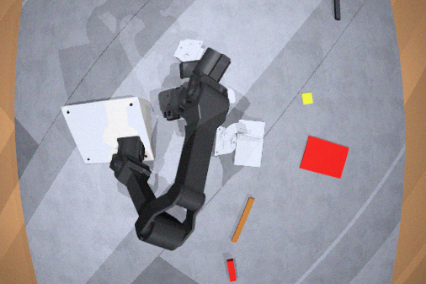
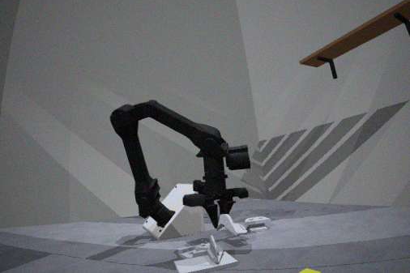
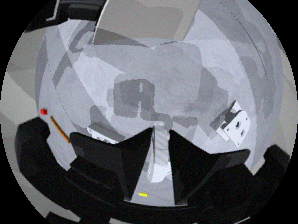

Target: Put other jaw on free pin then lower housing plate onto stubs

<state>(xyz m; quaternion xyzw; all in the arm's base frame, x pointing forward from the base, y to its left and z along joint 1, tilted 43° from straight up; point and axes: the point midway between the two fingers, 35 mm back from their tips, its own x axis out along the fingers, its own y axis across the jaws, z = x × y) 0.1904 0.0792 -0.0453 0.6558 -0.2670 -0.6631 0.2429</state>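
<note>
My gripper (image 2: 221,217) (image 3: 160,132) is shut on a loose white jaw (image 2: 232,225) (image 3: 161,150), low over the table. Part of the jaw (image 1: 231,96) shows beside the arm in the top view, where the arm hides the fingertips. The white base (image 1: 248,158) (image 2: 189,265) lies apart from the gripper, with white parts at one side, including a piece (image 2: 214,249) that stands up. Pins and tooth contact are too small to tell. A white plate with holes (image 1: 189,49) (image 2: 258,220) (image 3: 235,131), seemingly the housing plate, lies separately on the table's other side.
The arm stands on a slanted white mount (image 1: 90,132) (image 2: 186,222). A red plate (image 1: 324,158), yellow square (image 1: 307,99) (image 2: 307,270) (image 3: 143,195), orange bar (image 1: 242,219) (image 3: 60,129), red block (image 1: 231,270) and dark bar (image 1: 337,6) lie around.
</note>
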